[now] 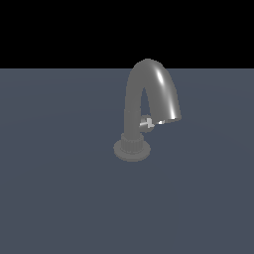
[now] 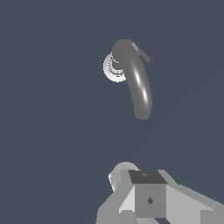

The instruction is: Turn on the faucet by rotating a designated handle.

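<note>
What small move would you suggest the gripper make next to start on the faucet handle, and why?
Probably a descent toward the handle. The wrist view looks down on the faucet with clear space between it and the gripper, and the exterior view shows no arm near the small cross-shaped knob beside the column.

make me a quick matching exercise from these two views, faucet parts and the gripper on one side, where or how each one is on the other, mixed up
Column 1
1. spout
2. handle
3. base
4. gripper

Column 2
A. flat round disc resting on the surface
B. seen only in the wrist view, apart from the faucet
C. tall arch with a bright highlight
D. small light knob on a stub off the column, under the arch

Pairs: 1-C, 2-D, 3-A, 4-B
</note>
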`<move>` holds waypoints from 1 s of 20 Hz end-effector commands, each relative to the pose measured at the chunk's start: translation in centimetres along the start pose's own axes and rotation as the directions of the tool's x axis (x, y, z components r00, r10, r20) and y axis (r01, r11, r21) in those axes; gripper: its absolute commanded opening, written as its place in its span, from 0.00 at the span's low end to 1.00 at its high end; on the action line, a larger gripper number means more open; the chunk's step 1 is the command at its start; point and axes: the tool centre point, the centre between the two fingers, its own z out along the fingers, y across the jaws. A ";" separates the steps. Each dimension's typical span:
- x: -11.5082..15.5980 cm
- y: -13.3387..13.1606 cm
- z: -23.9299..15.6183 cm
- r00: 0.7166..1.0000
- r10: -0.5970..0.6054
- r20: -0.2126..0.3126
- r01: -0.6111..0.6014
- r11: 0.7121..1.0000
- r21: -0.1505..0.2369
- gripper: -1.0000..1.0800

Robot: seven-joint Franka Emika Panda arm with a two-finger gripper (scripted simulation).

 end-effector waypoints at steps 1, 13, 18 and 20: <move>1.2 -0.2 0.1 0.999 0.030 0.041 -0.030 0.999 0.009 0.00; 7.2 -0.7 1.0 0.954 0.171 0.246 -0.186 0.982 0.039 0.00; 9.7 -0.6 1.8 0.916 0.226 0.332 -0.253 0.966 0.041 0.00; 10.7 -0.5 2.2 0.897 0.247 0.366 -0.280 0.959 0.041 0.00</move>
